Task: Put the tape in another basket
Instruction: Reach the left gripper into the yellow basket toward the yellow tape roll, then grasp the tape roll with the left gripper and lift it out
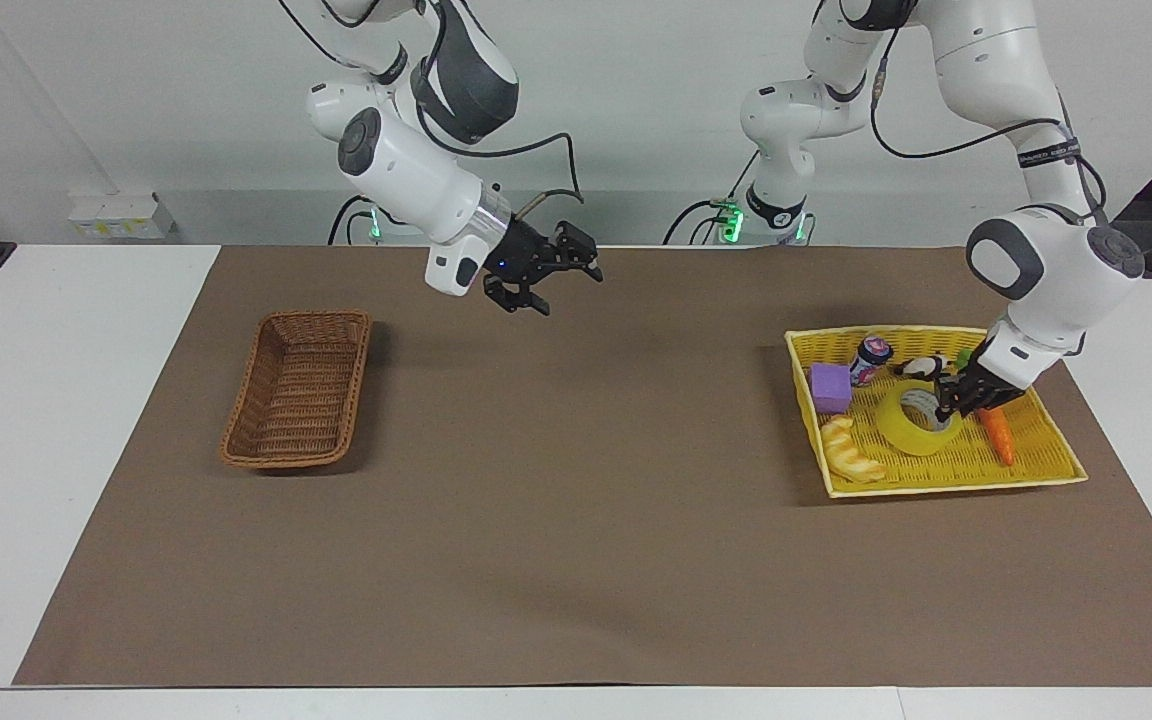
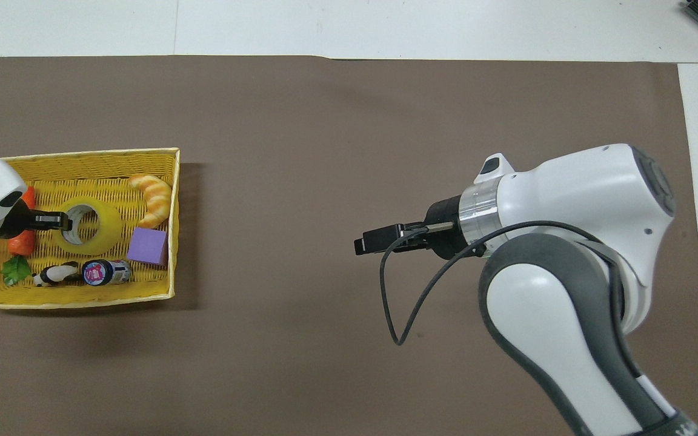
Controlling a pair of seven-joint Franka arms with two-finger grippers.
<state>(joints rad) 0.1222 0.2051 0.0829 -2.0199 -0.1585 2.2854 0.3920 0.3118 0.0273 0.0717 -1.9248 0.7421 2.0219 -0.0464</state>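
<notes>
Facing view shows the left end effector (image 1: 944, 402) clamped on the tape's (image 1: 918, 424) rim, the basket (image 1: 298, 388) well apart toward the right arm's end, where the right end effector (image 1: 558, 272) hangs spread.

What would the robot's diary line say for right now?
left gripper: shut on tape, in yellow tray | right gripper: open, over mat | basket: no tape yet

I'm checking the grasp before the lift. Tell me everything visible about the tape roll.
The tape is a wide roll of translucent yellow tape with a pale grey-white core, tilted in the yellow tray between the croissant and the carrot. The left gripper is shut on its wall at the carrot's side.
</notes>
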